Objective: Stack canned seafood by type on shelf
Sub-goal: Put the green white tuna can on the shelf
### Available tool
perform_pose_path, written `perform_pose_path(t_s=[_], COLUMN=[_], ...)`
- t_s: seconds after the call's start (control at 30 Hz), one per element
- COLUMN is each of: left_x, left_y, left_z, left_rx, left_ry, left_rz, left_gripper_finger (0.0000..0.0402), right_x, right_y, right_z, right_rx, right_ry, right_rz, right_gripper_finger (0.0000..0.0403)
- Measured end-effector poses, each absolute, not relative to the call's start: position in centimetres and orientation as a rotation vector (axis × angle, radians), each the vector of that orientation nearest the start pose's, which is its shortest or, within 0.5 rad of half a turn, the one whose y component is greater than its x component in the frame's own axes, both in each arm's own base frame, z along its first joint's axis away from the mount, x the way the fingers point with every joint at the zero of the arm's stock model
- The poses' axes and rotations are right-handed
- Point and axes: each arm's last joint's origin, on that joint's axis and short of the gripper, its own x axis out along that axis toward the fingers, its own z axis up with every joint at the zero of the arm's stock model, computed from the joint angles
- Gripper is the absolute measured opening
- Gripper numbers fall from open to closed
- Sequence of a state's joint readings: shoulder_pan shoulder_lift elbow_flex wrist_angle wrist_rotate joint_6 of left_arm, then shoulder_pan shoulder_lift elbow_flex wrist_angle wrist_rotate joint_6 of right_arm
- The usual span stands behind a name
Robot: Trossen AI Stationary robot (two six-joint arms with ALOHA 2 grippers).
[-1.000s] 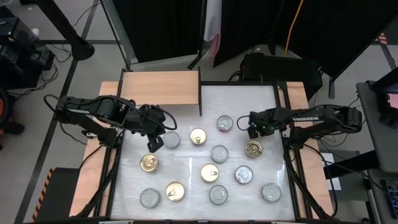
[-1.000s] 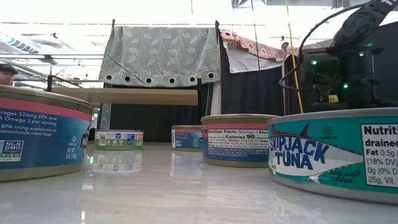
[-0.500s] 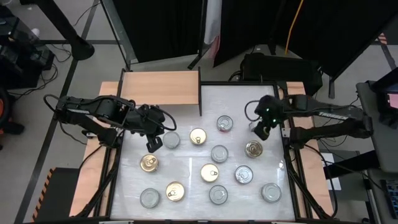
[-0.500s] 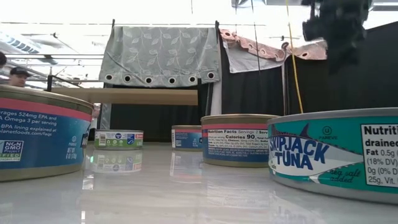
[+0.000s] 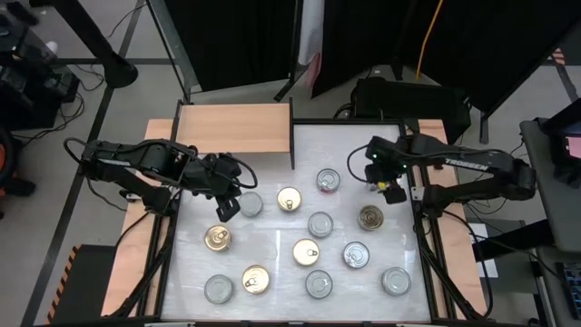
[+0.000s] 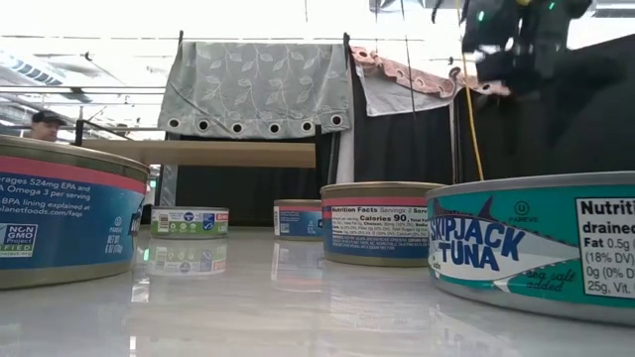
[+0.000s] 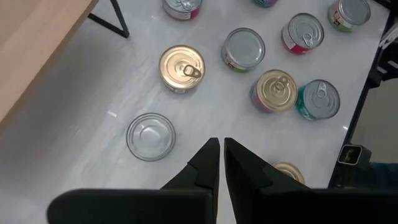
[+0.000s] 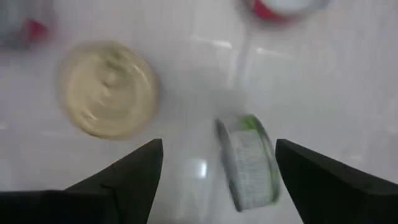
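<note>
A dozen tins of canned seafood stand on their bases, spread over the white table top (image 5: 272,154). The light-wood shelf (image 5: 234,127) stands at the far left with nothing on it. My left gripper (image 7: 218,152) hangs shut above the table's left part, beside a silver-lidded tin (image 7: 150,135), holding nothing. My right gripper (image 8: 214,168) hangs open high over the right side (image 5: 385,180). Below its spread fingers a green-labelled tin (image 8: 249,163) shows side-on, blurred, near a gold-lidded tin (image 8: 109,87).
Wooden strips (image 5: 458,263) run along the table's left and right sides. In the low view large tins (image 6: 541,243) stand close to the near edge, with the shelf (image 6: 218,152) far behind. A person (image 6: 45,124) shows beyond the table.
My right gripper has risen from just above the table beside the gold-lidded tin at the right, rolled about a quarter turn, and its fingers now stand wider apart. The tins have kept their places.
</note>
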State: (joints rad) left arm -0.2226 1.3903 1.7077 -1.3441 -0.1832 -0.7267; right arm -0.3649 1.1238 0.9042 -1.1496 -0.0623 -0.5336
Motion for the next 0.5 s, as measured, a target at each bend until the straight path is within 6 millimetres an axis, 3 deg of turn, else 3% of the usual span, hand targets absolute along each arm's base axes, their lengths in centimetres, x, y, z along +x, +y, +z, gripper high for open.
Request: perform_pose_path(t_s=[0.5], left_x=[23.2], left_y=[-4.7], left_z=[41.4], left_rx=[-0.452], left_ry=[0.955], left_rz=[0.335], left_gripper_finger=[0.0027], right_x=[17.3], right_y=[-10.6], right_z=[20.9], right_rx=[-0.113], right_ry=[1.542], right_rz=[0.146], right_gripper_finger=[0.0301])
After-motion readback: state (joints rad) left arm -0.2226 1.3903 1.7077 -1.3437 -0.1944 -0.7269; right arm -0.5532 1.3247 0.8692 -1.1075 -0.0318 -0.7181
